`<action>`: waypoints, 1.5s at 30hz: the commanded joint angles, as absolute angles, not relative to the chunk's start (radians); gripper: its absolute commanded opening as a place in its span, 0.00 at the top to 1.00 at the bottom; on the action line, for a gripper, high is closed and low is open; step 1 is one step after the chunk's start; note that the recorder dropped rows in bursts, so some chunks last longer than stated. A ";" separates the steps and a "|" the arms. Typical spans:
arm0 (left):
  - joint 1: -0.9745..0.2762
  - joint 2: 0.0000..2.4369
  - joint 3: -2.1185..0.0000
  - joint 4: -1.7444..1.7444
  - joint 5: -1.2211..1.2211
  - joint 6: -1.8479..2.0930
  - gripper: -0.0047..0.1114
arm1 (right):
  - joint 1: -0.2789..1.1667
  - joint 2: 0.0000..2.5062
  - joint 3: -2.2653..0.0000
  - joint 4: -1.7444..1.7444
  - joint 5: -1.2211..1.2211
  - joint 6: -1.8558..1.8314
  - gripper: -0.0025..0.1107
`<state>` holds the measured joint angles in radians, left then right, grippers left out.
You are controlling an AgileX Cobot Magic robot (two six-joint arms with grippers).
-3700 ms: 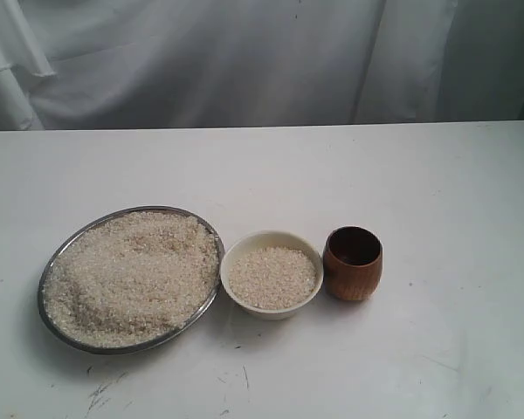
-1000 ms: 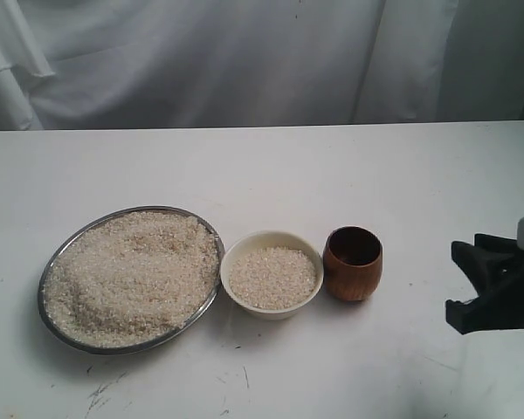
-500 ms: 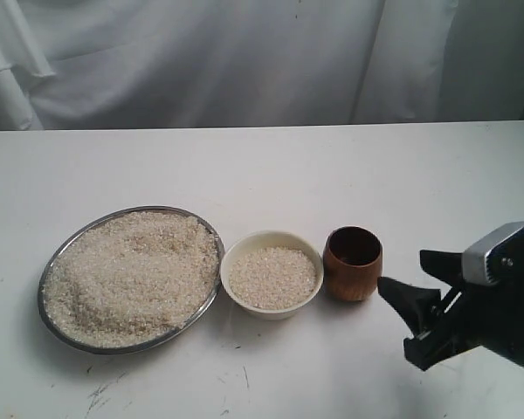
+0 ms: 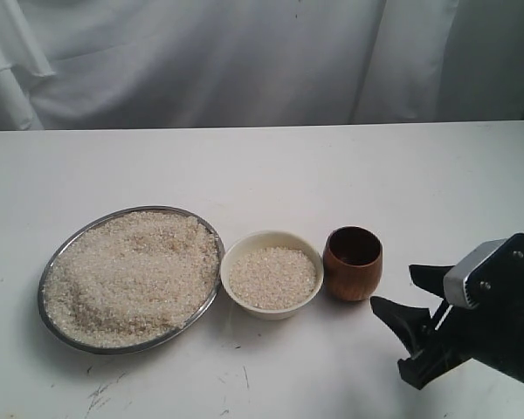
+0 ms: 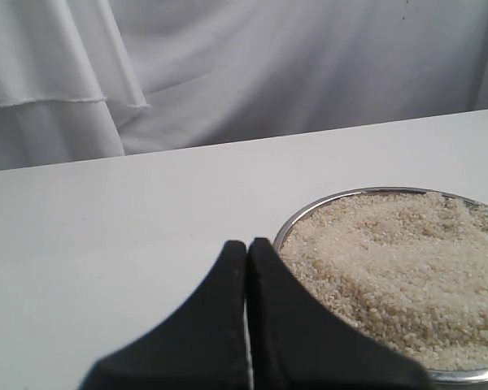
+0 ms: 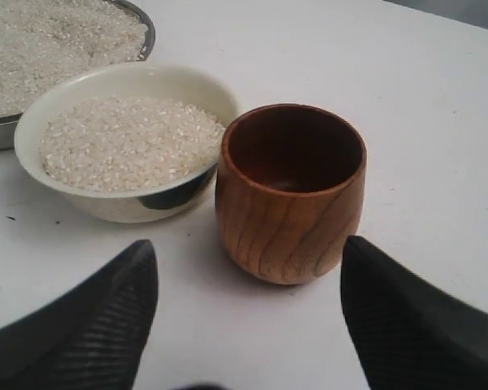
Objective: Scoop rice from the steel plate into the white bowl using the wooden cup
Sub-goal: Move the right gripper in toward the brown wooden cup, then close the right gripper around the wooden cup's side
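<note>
Right gripper: nearest the exterior camera, at the lower right of the table. Jaws are spread wide and hold nothing. The fingertips point toward the wooden cup and stand near it without touching. In the right wrist view the cup sits centred in the gap between the two fingers.

Left gripper: seen in the left wrist view only. Fingers are pressed together with nothing between them, and the tips are high over the table, well away from the steel plate.

Vessel row, left to right in the exterior view:
- Steel plate, heaped with rice up to its rim
- White bowl, just beside the plate, partly filled with rice
- Wooden cup, upright and empty, just beside the bowl

Beyond the row, the table surface is bare white. A white cloth backdrop hangs in folds behind the far edge
</note>
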<state>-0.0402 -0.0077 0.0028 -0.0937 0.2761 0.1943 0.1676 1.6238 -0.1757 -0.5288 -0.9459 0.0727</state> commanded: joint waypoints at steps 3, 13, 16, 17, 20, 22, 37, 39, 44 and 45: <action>-0.047 0.000 0.000 -0.095 0.266 0.192 0.96 | 0.169 1.674 -0.186 -0.457 -0.938 0.059 0.23; -0.047 0.000 0.000 -0.095 0.266 0.190 0.96 | 0.160 1.725 -0.278 -0.465 -0.923 0.029 0.05; -0.047 0.000 0.000 -0.095 0.266 0.192 0.96 | 0.116 1.800 -0.278 -0.504 -1.026 0.035 0.05; -0.047 0.000 0.000 -0.095 0.266 0.192 0.96 | 0.102 1.824 -0.278 -0.522 -1.058 0.035 0.05; -0.047 0.000 0.000 -0.095 0.266 0.192 0.96 | 0.055 1.907 -0.280 -0.566 -1.189 0.033 0.05; -0.047 0.000 0.000 -0.095 0.266 0.192 0.96 | 0.034 1.949 -0.303 -0.616 -1.221 0.032 0.05; -0.047 0.000 0.000 -0.095 0.266 0.191 0.96 | 0.012 2.123 -0.518 -0.848 -1.197 0.162 0.05; -0.047 0.000 0.000 -0.095 0.266 0.191 0.96 | 0.012 2.123 -0.518 -0.848 -1.197 0.162 0.05; -0.047 0.000 0.000 -0.095 0.266 0.191 0.96 | 0.012 2.124 -0.518 -0.827 -1.197 0.168 0.07; -0.047 0.000 0.000 -0.095 0.266 0.191 0.96 | 0.012 2.124 -0.518 -0.822 -1.197 0.172 0.07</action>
